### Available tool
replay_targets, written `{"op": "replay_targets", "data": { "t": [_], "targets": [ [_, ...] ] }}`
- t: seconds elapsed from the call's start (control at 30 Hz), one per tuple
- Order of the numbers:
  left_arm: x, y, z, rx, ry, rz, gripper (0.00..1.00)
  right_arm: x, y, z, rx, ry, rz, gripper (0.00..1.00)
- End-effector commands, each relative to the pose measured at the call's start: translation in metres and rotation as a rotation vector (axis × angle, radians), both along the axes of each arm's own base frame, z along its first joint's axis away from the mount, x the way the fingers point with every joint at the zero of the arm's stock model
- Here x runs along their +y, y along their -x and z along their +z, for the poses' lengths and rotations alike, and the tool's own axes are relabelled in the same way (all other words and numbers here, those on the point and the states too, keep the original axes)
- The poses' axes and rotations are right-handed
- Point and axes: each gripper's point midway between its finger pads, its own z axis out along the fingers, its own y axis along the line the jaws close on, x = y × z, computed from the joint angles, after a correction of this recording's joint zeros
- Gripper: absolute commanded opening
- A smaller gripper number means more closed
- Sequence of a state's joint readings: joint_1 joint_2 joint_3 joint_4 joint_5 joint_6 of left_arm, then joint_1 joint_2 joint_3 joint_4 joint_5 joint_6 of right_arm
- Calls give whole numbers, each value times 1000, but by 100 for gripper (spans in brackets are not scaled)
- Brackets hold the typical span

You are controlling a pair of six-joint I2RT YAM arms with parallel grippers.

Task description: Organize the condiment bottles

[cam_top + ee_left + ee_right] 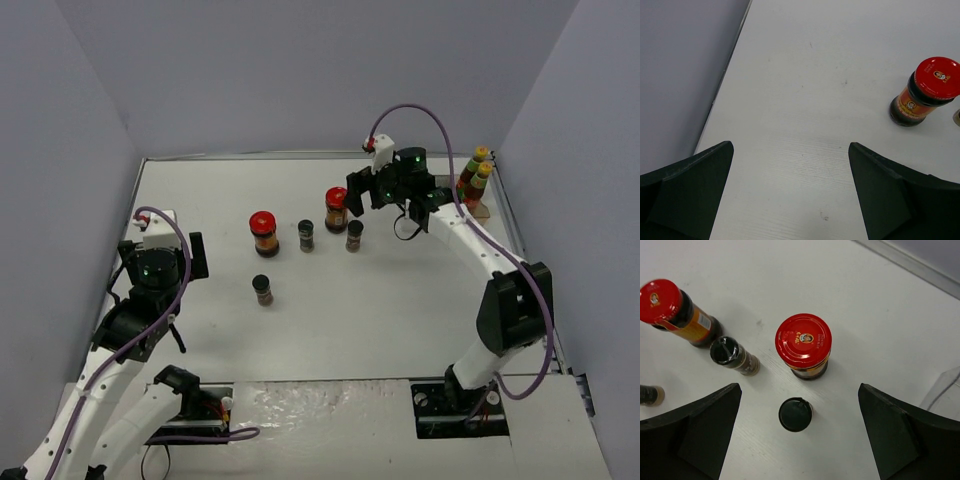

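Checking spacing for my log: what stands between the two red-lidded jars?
A black-capped jar stands between the left red-lidded jar and the right red-lidded jar, touching neither; the top view shows it.

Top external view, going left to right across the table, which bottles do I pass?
Left red-lidded jar → first black-capped jar → second red-lidded jar → second black-capped jar → pair of yellow-capped bottles. The nearer black-capped jar lines up with the left red-lidded jar, so it is omitted.
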State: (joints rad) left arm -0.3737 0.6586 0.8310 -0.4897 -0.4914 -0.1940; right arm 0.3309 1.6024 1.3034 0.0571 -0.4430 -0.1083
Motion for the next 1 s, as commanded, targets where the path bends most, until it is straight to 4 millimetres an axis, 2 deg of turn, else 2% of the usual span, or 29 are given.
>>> {"op": "replay_targets", "data": {
  "t": [0.0,0.03,0.1,0.13,0.2,0.47,0.63,0.8,0.9,0.97],
  "targets": [
    [-3,-7,18,-61,24,-2,97,29,-20,20,-100,1,111,100],
    [-3,-7,17,-58,24,-4,97,33,-24,15,-93,6,117,100],
    [-4,-8,16,-51,20,-6,97,43,-36,-13,-52,29,134,100],
    [-3,-8,16,-52,20,-5,97,46,-40,-20,-45,35,137,100],
    [-3,-8,16,-51,19,-1,97,50,-45,-22,-51,40,141,100],
    [-3,-9,16,-53,18,-2,97,56,-70,-50,-41,61,90,100],
    [-3,-9,15,-50,15,-1,97,66,-73,-64,-30,57,96,98],
    [-4,-10,14,-47,16,-6,97,65,-77,-71,-33,64,73,93],
    [-4,-10,14,-46,15,-4,97,66,-79,-73,-36,64,70,87],
    [-3,-10,14,-46,14,-3,97,65,-79,-76,-35,71,65,80]
  ]
}}
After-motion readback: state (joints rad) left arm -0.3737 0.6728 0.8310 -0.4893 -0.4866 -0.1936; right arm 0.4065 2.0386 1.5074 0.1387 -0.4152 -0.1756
